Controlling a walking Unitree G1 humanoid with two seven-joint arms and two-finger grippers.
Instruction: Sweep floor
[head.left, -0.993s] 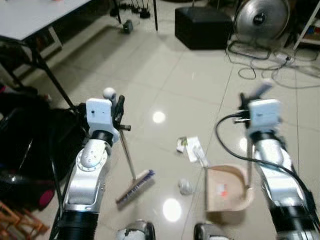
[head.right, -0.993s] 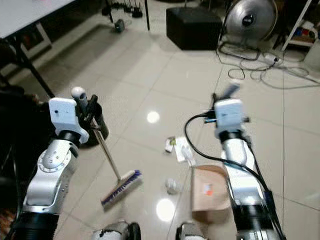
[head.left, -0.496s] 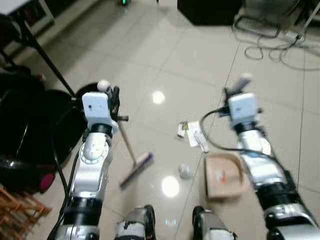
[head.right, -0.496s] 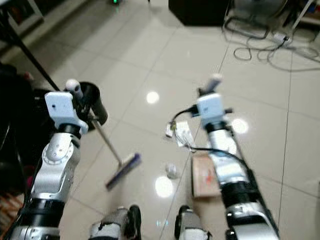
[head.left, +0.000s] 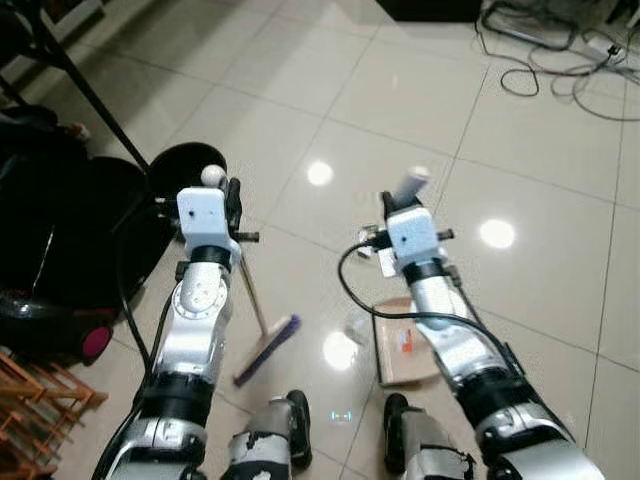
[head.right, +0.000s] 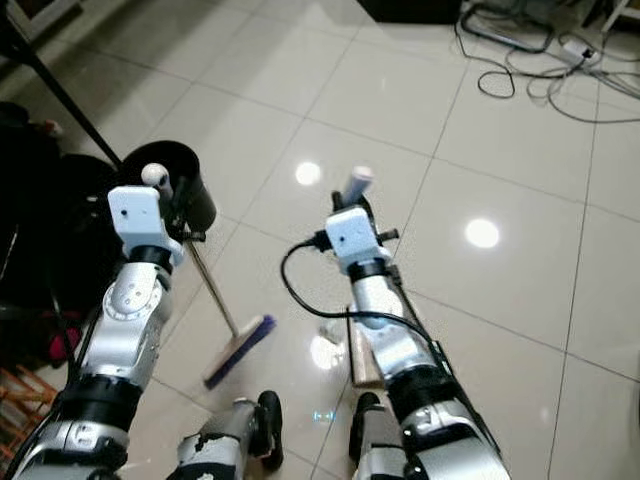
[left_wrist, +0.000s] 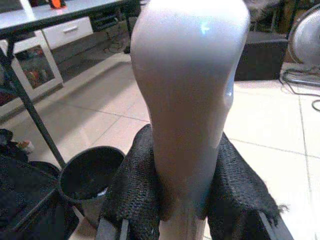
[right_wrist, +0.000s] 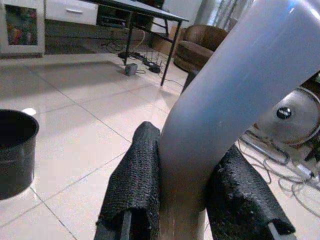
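My left gripper (head.left: 233, 203) is shut on the top of a broom's thin handle (left_wrist: 186, 95), its black pads (left_wrist: 134, 192) on either side. The broom's purple-bristled head (head.left: 267, 347) rests on the tiles below. My right gripper (head.left: 396, 203) is shut on the upright grey handle (right_wrist: 227, 107) of a tan dustpan (head.left: 404, 344), which sits on the floor by my right foot. A crumpled white scrap (head.left: 354, 326) lies just left of the pan. Paper litter (head.left: 384, 262) is partly hidden behind my right arm.
A round black bin (head.left: 186, 166) stands on the floor just beyond my left gripper. A black bag (head.left: 50, 250) and a table leg (head.left: 85, 95) are on the left. Cables (head.left: 560, 60) trail at the far right. Glossy tiles stretch ahead.
The view has tilted down and shifted. My right arm has swung left with the dustpan, which now sits close beside the crumpled scrap. The left gripper still holds the broom.
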